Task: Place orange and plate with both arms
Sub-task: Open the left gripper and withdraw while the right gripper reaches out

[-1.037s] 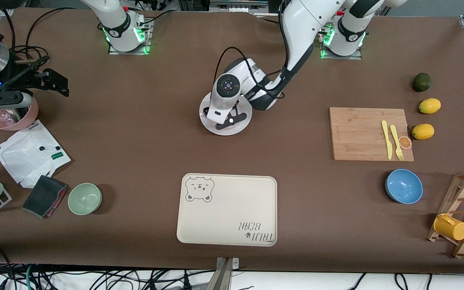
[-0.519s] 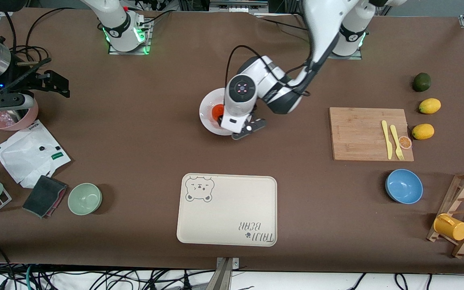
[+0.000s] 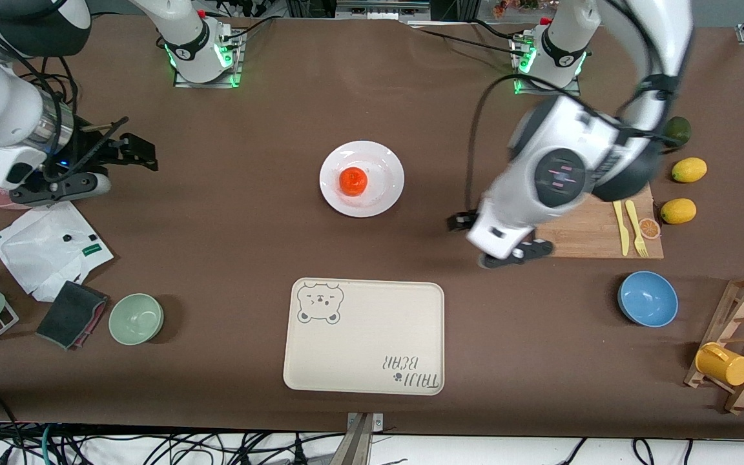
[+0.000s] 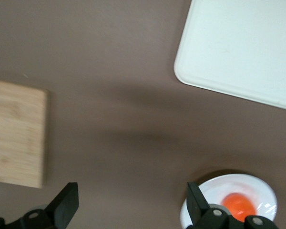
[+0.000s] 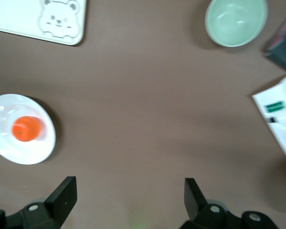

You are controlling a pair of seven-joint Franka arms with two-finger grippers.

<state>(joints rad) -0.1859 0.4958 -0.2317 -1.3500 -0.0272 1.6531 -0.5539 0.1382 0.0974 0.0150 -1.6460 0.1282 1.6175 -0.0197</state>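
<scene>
The orange (image 3: 352, 181) lies on the white plate (image 3: 383, 163) in the middle of the table, nearer to the robots' bases than the tray. My left gripper (image 3: 498, 248) is open and empty, in the air over bare table between the plate and the cutting board. Its wrist view (image 4: 132, 210) shows the plate (image 4: 263, 190) and the orange (image 4: 238, 204) beside one fingertip. My right gripper (image 3: 62, 187) is open and empty over the right arm's end of the table. Its wrist view (image 5: 128, 200) shows the plate (image 5: 7, 110) and the orange (image 5: 26, 129) well off from it.
A beige bear tray (image 3: 364, 337) lies nearer to the front camera than the plate. A cutting board (image 3: 578, 213) with yellow cutlery, two lemons (image 3: 678, 210), a blue bowl (image 3: 648, 298) and a cup rack stand toward the left arm's end. A green bowl (image 3: 135, 318), white bag (image 3: 49, 245) and dark cloth lie toward the right arm's end.
The left gripper has come off the plate, leaving the orange on it, and swung toward the cutting board. The right gripper has moved a little toward the table's middle.
</scene>
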